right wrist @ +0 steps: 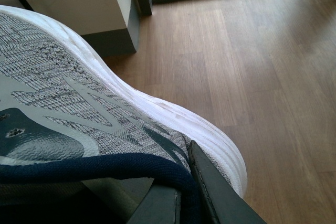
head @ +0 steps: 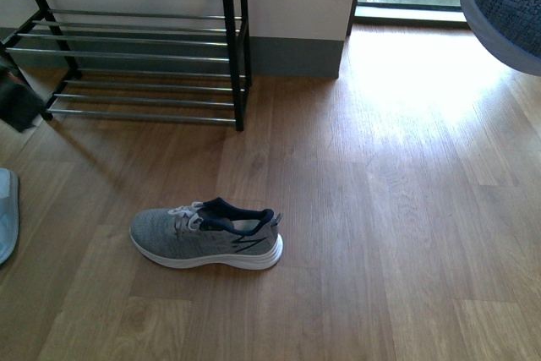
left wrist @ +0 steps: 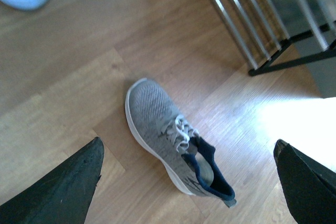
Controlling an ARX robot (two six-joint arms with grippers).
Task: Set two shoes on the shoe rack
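Observation:
One grey sneaker (head: 207, 238) lies on its sole on the wood floor, toe pointing left, in front of the shoe rack (head: 144, 40). My left gripper (left wrist: 188, 148) moves open, above and to the left of this sneaker (left wrist: 168, 135), with its dark fingers (left wrist: 63, 187) far apart and not touching it. The second grey sneaker (right wrist: 79, 93) is lifted off the floor. My right gripper (right wrist: 184, 195) is shut on its navy collar, one finger inside the shoe and one outside. In the front view that sneaker (head: 507, 6) hangs at the top right.
The rack's chrome rods (left wrist: 247, 19) are bare where I see them. A pale blue slipper (head: 7, 213) lies at the left edge of the floor. The dark blur beside the rack's left side is my moving left gripper. A wall corner (head: 296, 48) and window sill (head: 410, 14) lie behind.

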